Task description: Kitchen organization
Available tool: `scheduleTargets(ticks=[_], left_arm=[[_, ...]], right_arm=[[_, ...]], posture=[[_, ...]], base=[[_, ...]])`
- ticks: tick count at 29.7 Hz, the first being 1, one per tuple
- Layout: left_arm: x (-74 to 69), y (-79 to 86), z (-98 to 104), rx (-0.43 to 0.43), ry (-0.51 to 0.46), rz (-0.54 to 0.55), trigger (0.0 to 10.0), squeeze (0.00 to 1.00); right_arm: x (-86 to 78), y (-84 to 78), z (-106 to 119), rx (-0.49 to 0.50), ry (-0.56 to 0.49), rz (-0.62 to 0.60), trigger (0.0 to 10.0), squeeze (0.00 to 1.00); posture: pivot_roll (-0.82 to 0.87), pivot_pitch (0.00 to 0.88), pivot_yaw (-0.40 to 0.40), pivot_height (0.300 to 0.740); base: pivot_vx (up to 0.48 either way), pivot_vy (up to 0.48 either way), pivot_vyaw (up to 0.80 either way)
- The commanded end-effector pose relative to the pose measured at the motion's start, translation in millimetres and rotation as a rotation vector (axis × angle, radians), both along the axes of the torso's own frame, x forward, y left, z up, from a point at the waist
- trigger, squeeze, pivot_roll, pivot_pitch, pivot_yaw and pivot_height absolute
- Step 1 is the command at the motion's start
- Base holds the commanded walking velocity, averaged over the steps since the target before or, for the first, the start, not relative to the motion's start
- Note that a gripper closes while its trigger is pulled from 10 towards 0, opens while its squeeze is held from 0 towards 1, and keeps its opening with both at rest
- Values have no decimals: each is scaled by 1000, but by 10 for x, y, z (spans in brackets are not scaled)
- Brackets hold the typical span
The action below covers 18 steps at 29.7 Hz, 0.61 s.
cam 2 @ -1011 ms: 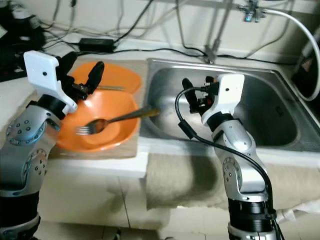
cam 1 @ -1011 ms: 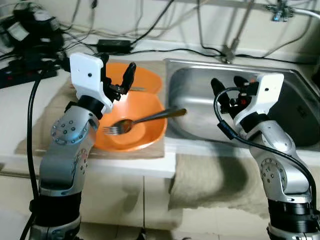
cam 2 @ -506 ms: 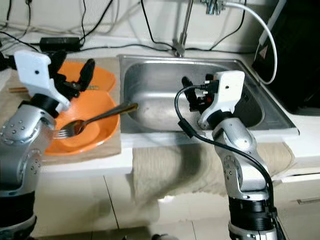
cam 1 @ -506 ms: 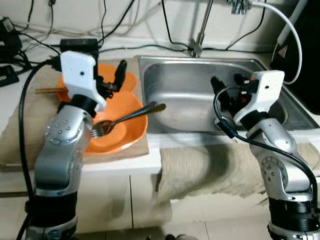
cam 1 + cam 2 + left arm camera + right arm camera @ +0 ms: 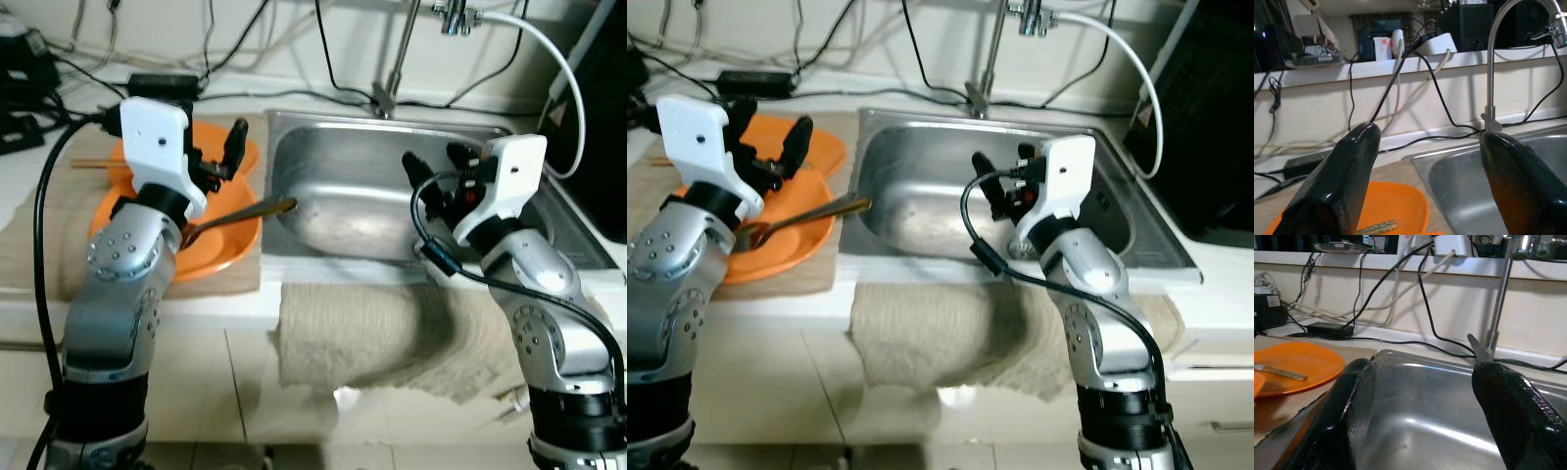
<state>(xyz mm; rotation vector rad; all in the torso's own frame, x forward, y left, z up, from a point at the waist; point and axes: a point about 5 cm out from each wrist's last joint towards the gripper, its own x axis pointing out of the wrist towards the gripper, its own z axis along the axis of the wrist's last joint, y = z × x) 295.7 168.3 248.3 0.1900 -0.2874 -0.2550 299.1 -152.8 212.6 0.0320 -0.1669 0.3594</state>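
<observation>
- Over the orange bowl (image 5: 211, 235), left gripper (image 5: 220, 157) hovers, fingers spread, nothing held.
- Just below it a fork (image 5: 240, 212) lies in the bowl, handle jutting across the sink (image 5: 333, 211) rim.
- Right gripper (image 5: 436, 176), fingers spread, hangs above the basin, empty.
- Step, as judged: approach; next, lower onto the handle.
- Open room over the basin; cables crowd behind.

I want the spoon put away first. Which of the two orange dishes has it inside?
The orange bowl nearer the counter's front edge holds the spoon, its handle jutting toward the sink. The orange plate behind holds chopsticks.
</observation>
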Motion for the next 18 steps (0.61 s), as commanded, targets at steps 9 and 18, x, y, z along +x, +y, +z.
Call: scheduleTargets(ticks=[9, 18], left_arm=[[58, 11, -101, 115, 156, -214, 10000, 1000], [36, 155, -201, 236, 407, -447, 10000, 1000]], right_arm=[[-33, -104, -18, -77, -5, 77, 10000, 0], [-170, -106, -72, -176, 24, 270, 10000, 0]], posture=[[-23, 0, -40, 740], [-23, 0, -30, 740]], base=[[0, 0, 0], [0, 0, 0]])
